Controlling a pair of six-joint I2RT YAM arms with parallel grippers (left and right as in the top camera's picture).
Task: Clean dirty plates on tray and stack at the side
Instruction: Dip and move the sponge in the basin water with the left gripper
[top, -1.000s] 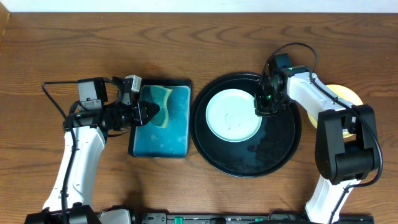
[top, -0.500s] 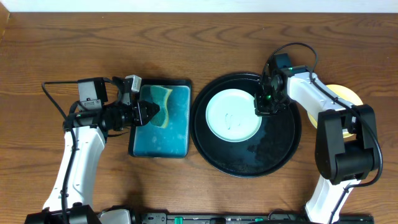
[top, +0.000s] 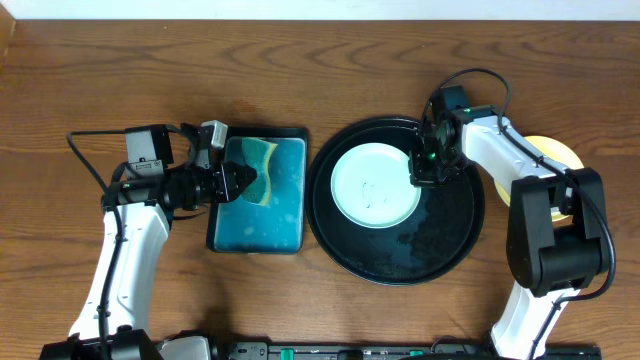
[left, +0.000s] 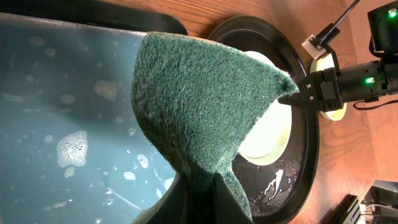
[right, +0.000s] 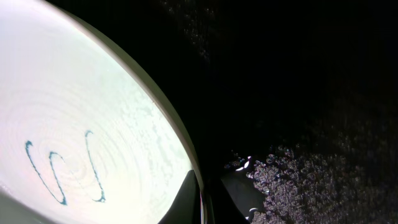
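A pale mint plate (top: 375, 186) with a teal scribble (right: 62, 168) on its face lies in the round black tray (top: 450, 225). My right gripper (top: 422, 172) is shut on that plate's right rim; in the right wrist view the fingertips (right: 202, 202) pinch the edge of the plate (right: 74, 124) over the wet tray floor (right: 298, 74). My left gripper (top: 240, 182) is shut on a folded green scouring sponge (left: 199, 106), held above the soapy water. A yellow plate (top: 552, 152) lies on the table right of the tray, partly behind the right arm.
A rectangular teal tray (top: 260, 225) of soapy water sits left of the black tray, under the sponge. Water and suds spot the black tray's front right floor (top: 435, 240). Bare wooden table surrounds both trays.
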